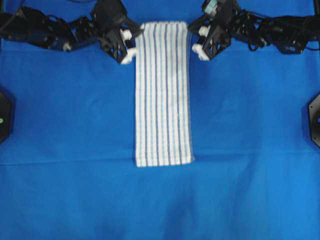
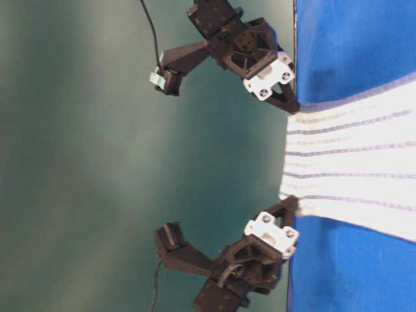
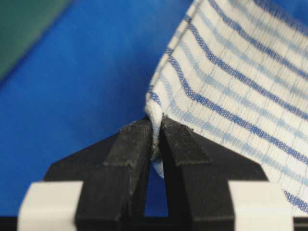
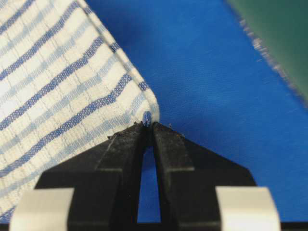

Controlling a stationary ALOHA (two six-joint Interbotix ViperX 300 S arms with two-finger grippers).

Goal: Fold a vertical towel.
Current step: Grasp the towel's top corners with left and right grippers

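Note:
The towel is a long white cloth with dark-blue and light-blue stripes, lying lengthwise down the middle of the table. My left gripper is shut on its far left corner, and the left wrist view shows the cloth edge pinched between the fingers. My right gripper is shut on its far right corner. The far end is lifted a little off the table, as the table-level view shows. The near end lies flat.
A plain bright-blue cloth covers the table. Black fixtures stand at the left edge and the right edge. Both arms reach in from the far side.

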